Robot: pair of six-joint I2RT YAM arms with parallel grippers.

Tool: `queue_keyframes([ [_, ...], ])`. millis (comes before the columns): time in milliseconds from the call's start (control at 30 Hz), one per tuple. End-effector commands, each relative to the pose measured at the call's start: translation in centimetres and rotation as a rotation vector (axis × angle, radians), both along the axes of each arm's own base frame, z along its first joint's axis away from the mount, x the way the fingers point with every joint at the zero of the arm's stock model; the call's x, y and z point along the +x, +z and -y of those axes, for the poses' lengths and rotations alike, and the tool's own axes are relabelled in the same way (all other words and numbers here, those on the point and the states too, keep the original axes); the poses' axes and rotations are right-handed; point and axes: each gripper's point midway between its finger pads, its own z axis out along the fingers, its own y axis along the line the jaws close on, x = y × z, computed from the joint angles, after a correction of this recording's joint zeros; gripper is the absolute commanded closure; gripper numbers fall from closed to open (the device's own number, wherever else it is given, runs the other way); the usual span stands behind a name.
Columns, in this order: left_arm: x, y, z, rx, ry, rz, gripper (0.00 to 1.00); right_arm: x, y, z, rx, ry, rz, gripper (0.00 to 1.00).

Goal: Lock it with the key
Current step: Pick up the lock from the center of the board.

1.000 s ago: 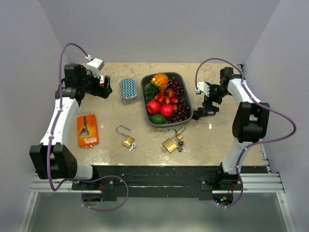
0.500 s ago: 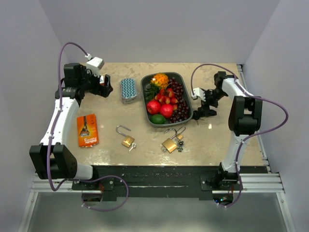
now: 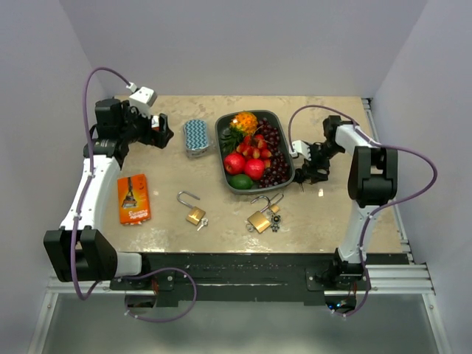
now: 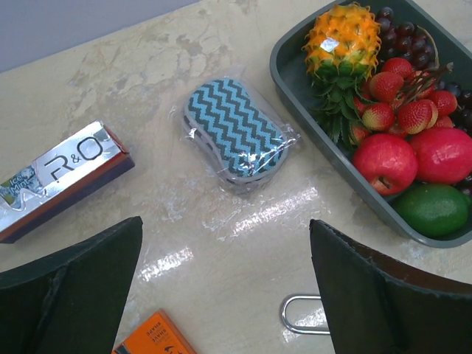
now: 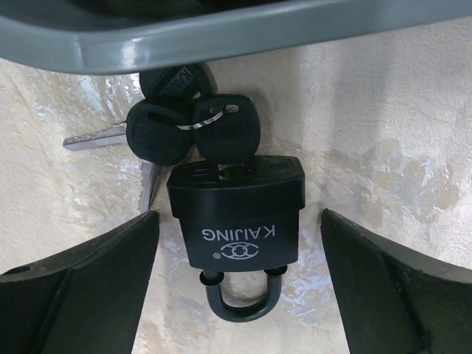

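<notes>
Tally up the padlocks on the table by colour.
Brass padlocks: 3
Black padlock: 1
Total: 4

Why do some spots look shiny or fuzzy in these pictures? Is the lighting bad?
Left wrist view: white glare streaks on the glossy table below the wrapped sponge. Right wrist view: the black padlock is sharp; the tray rim above it blurs. Top view: lighting even, shadows soft.
</notes>
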Motion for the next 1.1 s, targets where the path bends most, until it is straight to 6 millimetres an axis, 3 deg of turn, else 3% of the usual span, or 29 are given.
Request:
queue_keyframes([
  [0, 0.7, 2.4, 0.7, 0.006, -0.049, 0.059, 0.01, -0.9, -0.4, -1.6, 0.031, 0.036, 0.015, 0.13],
  [67, 0.7, 2.5, 0.8, 0.006, -0.056, 0.06, 0.01, -0.7, -0.4, -1.6, 0.031, 0.035, 0.037, 0.19],
  [267, 0.6, 2.3, 1.6, -0.014, -0.1, 0.064, 0.01, -1.1, 0.6, -1.1, 0.024, 0.011, 0.073, 0.59],
  [300, 0.5, 2.3, 1.9, -0.025, -0.119, 0.064, 0.01, -1.1, 1.0, -1.1, 0.031, 0.001, 0.072, 0.75],
  [367, 0.4, 2.2, 2.3, -0.041, -0.14, 0.059, 0.01, -1.7, 2.1, -1.1, 0.039, -0.012, 0.058, 0.9],
  [400, 0.3, 2.2, 2.7, -0.056, -0.164, 0.057, 0.01, -1.5, 2.9, 0.0, 0.043, -0.054, 0.062, 1.0],
  [567, -0.2, 2.2, 4.7, -0.109, -0.248, 0.05, 0.01, -3.5, 7.7, 0.9, 0.111, -0.112, 0.063, 1.0],
  [700, -1.1, 1.6, 7.6, -0.142, -0.339, 0.024, 0.02, -5.7, 11.3, 0.1, 0.155, -0.107, 0.079, 1.0],
  [867, -3.2, 1.1, 11.9, -0.211, -0.46, -0.039, 0.09, -7.9, 15.3, -2.0, 0.263, -0.115, 0.091, 1.0],
  [1067, -6.1, 1.0, 17.6, -0.335, -0.596, -0.136, 0.15, -9.9, 19.9, -6.6, 0.408, -0.108, 0.103, 1.0],
])
